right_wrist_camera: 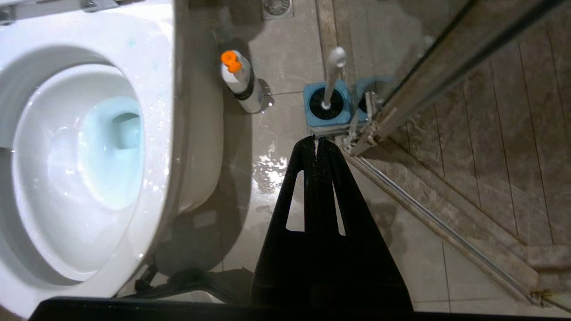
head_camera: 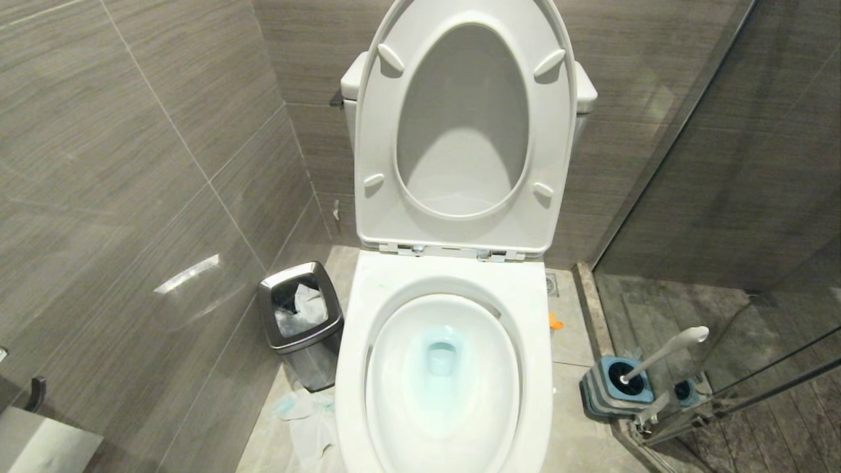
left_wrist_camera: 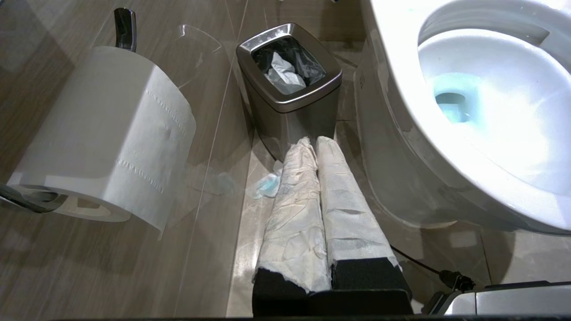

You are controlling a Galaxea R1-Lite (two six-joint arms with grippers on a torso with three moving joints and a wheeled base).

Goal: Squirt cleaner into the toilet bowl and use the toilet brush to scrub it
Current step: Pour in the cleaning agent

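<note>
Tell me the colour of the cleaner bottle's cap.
Orange cap on the white cleaner bottle, clearest in the right wrist view.

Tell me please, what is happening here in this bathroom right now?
Nothing is being held at this moment. The white ceramic toilet bowl stands with seat and lid up and holds blue-tinted water. The long white plastic toilet brush sits in its blue holder by the glass door. The right end effector, shut and empty, points toward it. The left end effector is shut near the steel waste bin.
</note>
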